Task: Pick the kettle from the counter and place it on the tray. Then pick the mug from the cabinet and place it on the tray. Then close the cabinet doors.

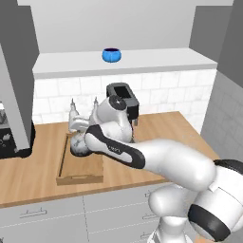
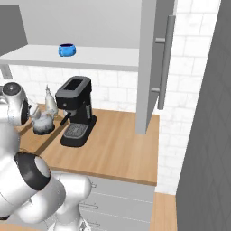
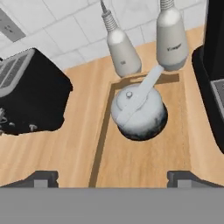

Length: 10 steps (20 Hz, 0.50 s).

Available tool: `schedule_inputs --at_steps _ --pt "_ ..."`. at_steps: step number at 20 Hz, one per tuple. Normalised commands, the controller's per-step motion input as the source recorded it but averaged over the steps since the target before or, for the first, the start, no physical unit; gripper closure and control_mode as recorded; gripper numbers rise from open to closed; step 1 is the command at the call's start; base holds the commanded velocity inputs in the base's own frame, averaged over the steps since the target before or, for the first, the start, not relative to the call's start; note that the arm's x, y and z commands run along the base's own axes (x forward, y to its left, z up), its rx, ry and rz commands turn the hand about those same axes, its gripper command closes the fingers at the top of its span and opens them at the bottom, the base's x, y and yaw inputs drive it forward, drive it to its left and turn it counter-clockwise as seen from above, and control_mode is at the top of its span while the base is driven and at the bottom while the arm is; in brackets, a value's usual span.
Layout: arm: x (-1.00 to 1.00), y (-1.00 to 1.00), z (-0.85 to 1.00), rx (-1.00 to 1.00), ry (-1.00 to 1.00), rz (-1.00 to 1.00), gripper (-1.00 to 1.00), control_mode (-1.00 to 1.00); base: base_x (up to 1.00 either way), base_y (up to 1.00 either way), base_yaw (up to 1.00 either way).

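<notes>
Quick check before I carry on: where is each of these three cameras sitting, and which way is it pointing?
Left base view: behind the arm on its left, looking forward and down at the tray, the counter and the mug on the cabinet shelf; the arm crosses from lower right.
Right base view: behind on the right, facing the coffee machine, the kettle and an open cabinet door; the arm fills the lower left.
Hand view: on the hand, looking down at the kettle on the tray; open fingers at the bottom.
All share the kettle.

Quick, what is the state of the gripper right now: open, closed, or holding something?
Gripper: open, holding nothing; the kettle sits on the tray ahead of the jaws.
</notes>
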Motion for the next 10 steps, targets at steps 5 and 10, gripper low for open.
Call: schedule_inputs --at_steps 5,10 --pt "-0.21 -0.34 0.63 -0.24 -0.02 0.04 -1.00 -1.00 0.00 0.00 0.00" --pt "-0.01 -0.34 0.74 -0.20 0.08 -0.01 -1.00 -1.00 0.00 0.00 0.00"
